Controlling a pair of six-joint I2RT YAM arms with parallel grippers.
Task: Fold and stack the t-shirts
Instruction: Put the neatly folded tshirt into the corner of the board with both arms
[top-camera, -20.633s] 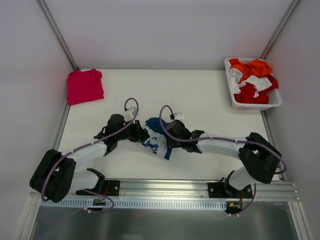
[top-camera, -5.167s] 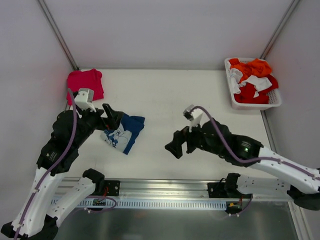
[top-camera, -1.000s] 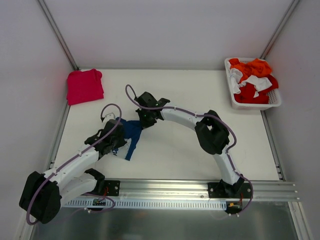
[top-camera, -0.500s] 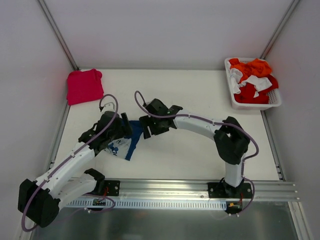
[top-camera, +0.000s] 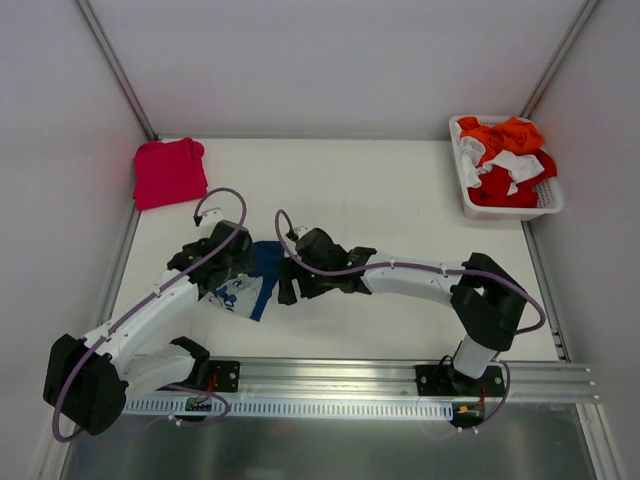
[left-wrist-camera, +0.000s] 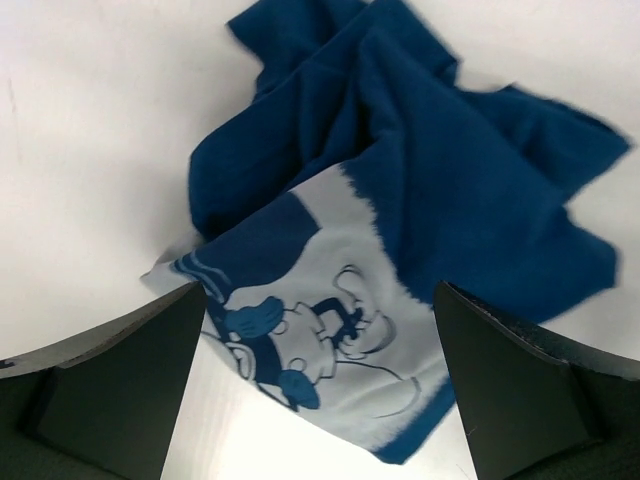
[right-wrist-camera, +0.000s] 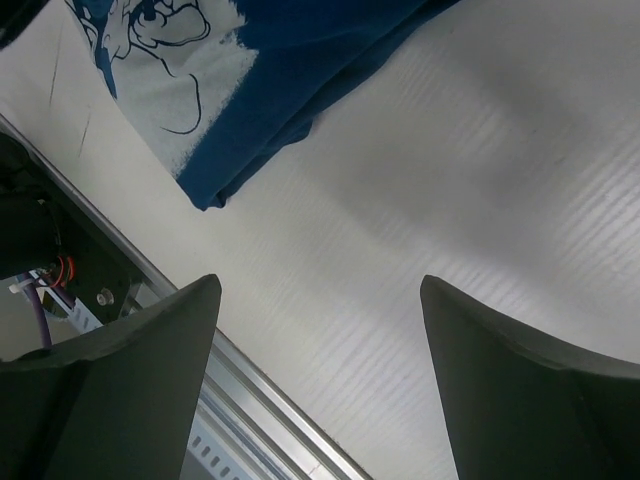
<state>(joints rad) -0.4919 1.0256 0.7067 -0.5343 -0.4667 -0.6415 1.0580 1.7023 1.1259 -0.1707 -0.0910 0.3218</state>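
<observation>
1. Subject: navy t-shirt (top-camera: 262, 262). It lies crumpled, not flat, on the white table (top-camera: 400, 190), near-left of centre.
2. Orientation (top view): the long axis runs approx. far-to-near, tilted a little. The plain blue end is toward the far side. The pale printed panel (top-camera: 233, 294) is toward the near edge and the arm bases. A narrow blue tip points at the near edge.
3. Pos. vs. grippers: the shirt sits between the two. L gripper (top-camera: 228, 268) is over its left edge. R gripper (top-camera: 289, 281) is just beside its right edge.
4. L gripper (left-wrist-camera: 318, 300): fingers spread wide, nothing pinched. In the L wrist view the printed panel w/ its cartoon figure lies below and between the fingers. Blue folds bunch up beyond the tips. Contact w/ the cloth: cannot tell.
5. R gripper (right-wrist-camera: 320, 290): fingers spread, nothing pinched. In the R wrist view bare table shows between the fingers. The shirt's blue edge and part of the print lie beyond the tips, toward the upper left of the view, apart from both fingers.
6. Pink-red t-shirt (top-camera: 170, 172): folded to a rough square at the far-left corner of the table, well apart from the navy t-shirt and both grippers.
7. White basket (top-camera: 507, 213): at the far-right corner, holding orange, red and white cloth.
</observation>
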